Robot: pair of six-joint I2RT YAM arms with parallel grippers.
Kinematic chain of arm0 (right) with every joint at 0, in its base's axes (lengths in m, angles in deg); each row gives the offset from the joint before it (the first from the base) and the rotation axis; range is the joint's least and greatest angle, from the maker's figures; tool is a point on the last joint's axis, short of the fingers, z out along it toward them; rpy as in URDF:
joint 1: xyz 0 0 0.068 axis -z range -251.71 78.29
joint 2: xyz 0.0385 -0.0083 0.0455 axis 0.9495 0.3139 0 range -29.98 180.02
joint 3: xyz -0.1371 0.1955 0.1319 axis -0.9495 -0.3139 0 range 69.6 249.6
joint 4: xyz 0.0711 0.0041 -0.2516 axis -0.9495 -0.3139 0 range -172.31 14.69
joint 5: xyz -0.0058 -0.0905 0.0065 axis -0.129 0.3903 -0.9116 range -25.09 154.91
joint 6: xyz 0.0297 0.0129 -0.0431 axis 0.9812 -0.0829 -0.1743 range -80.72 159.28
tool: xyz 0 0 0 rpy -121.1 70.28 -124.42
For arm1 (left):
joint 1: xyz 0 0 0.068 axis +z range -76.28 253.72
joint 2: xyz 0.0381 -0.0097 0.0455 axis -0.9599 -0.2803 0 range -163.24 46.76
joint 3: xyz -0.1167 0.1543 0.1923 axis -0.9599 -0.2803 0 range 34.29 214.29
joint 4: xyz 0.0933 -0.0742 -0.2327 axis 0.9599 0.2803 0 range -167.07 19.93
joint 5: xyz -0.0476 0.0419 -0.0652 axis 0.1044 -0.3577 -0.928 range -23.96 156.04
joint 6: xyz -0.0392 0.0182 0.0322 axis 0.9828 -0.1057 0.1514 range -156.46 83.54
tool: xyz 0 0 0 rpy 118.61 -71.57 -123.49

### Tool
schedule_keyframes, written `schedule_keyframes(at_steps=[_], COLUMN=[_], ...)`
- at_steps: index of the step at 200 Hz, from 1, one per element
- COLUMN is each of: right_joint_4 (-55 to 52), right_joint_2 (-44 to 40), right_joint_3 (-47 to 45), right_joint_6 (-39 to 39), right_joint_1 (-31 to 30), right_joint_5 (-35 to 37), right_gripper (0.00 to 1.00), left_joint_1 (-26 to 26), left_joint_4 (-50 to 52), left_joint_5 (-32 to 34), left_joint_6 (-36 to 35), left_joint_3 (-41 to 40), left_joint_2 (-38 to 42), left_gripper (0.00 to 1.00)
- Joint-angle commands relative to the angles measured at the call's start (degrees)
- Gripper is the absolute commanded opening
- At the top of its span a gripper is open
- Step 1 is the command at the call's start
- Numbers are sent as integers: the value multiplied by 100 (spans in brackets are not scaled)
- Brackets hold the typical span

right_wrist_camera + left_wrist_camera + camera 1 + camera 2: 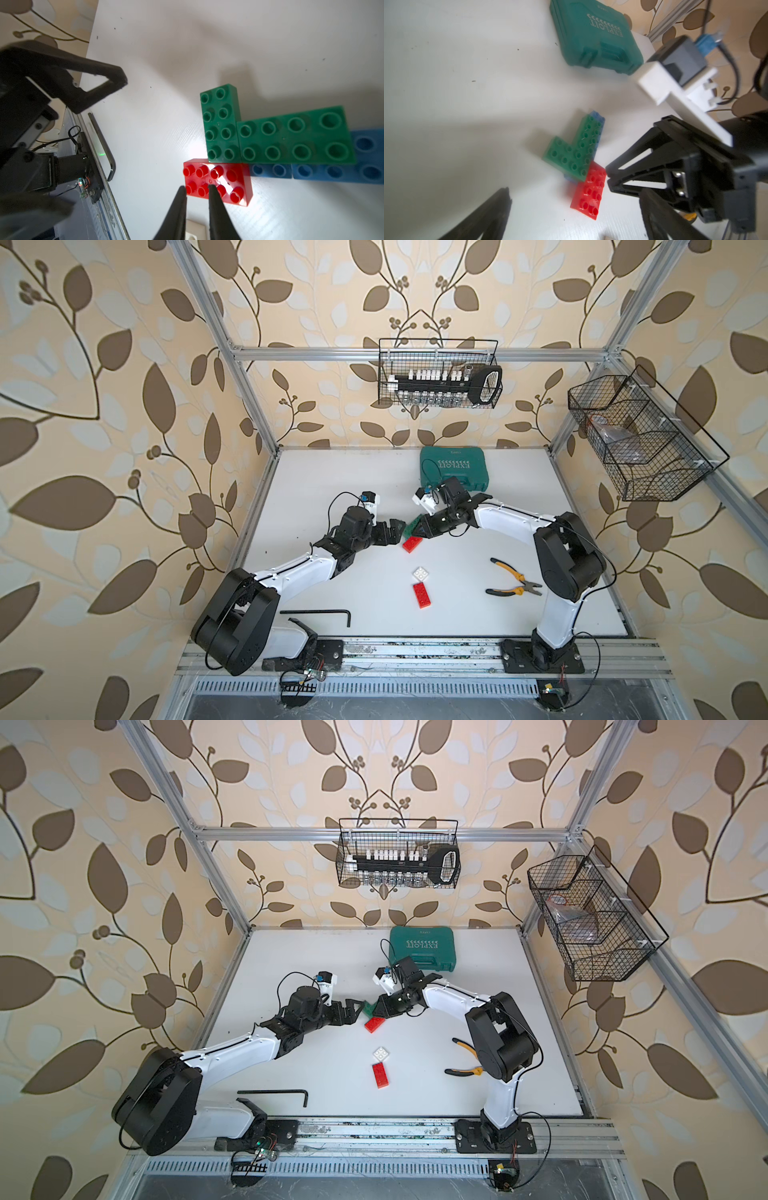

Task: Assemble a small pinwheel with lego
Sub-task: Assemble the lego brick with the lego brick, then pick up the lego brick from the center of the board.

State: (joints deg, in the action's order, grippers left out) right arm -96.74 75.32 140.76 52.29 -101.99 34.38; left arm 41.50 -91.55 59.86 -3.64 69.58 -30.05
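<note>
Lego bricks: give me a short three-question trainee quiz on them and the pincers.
1. True or false: the white square studded plastic brick already sits on the stacked cluster of green and blue bricks.
2. In the right wrist view, the tips of the right pincer are over a brick of which colour? A red, B green, C blue.
3. How many green oblong studded bricks top the cluster?
Key: 1 false: it lies beside the loose red oblong brick. 2 A, the red oblong brick at the cluster's edge. 3 two.
</note>
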Motion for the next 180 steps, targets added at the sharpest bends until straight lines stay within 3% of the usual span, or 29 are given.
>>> schedule_keyframes(at_steps=[1, 12, 35, 66, 101, 122, 180], right_joint_4=[-497, -635, -969, -1016, 91, 1007, 3128], right_joint_2=[-553, -931, -1607, -2326, -2652, -2803, -2348], right_joint_3=[-190, -552, -1244, -1999, -2977, -3536, -4496], right_joint_6=[-5, 138, 314, 971, 1670, 1779, 1689], right_joint_1=[-76, -142, -412, -1750, -2880, -3405, -4410], right_joint_5=[390, 775, 1252, 2430, 3528, 4221, 5270], right_gripper=[33, 46, 49, 60, 63, 66, 66], left_joint_1=[29, 36, 40, 58, 103, 102, 92], left_joint_4=[256, 22, -519, -712, -557, -241, 200], left_joint_5=[186, -142, -873, -1401, -1588, -1523, -1423], left_joint_6=[1122, 1596, 2275, 2577, 2866, 2783, 2632], left_joint_3=[-123, -252, -465, -641, -905, -968, -1067], left_joint_2=[189, 138, -103, -317, -280, -144, -96], left_gripper=[99, 99, 99, 99, 99, 99, 99])
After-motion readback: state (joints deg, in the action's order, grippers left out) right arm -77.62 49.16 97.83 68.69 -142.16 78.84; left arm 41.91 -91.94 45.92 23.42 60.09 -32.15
